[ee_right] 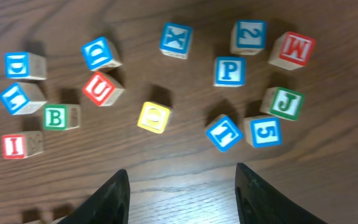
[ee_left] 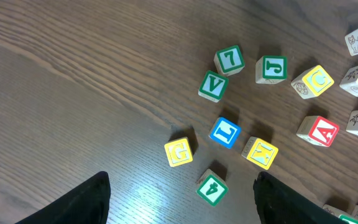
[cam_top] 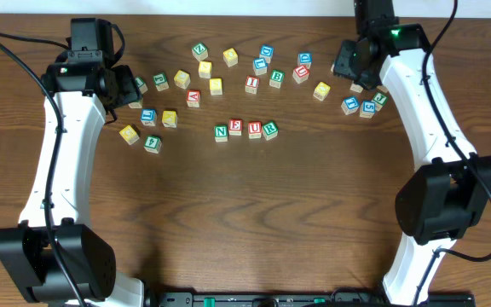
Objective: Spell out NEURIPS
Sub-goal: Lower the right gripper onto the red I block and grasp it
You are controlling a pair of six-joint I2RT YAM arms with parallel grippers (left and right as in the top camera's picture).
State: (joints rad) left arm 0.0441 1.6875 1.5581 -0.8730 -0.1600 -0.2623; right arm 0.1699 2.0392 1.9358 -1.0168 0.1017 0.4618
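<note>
nearest the lens in the right wrist view, the right gripper (ee_right: 182, 173) hangs at the bottom of the frame with its dark fingers spread wide and nothing between them, probably because it is ranging over the scatter for the next letter. the left gripper (ee_left: 182, 180) is likewise wide and empty at the bottom of its own frame, above cubes the word seems not to need, so it looks parked out of the way. in the overhead view the word row (cam_top: 245, 130) sits in the middle of the frame, apart from the loose cubes above it, likely so it reads cleanly. it has four cubes side by side: green n (cam_top: 221, 131), red e (cam_top: 236, 127), red u (cam_top: 254, 129), green r (cam_top: 269, 130). three letters are not yet set. the red i cube (ee_right: 18, 145) lies at the lower left of the right wrist frame and the blue p cube (ee_right: 229, 70) at the upper right; a clear s i cannot pick out. that frame holds fourteen whole cubes: eight blue-faced, three red, two green and one yellow cube (ee_right: 154, 117).
</note>
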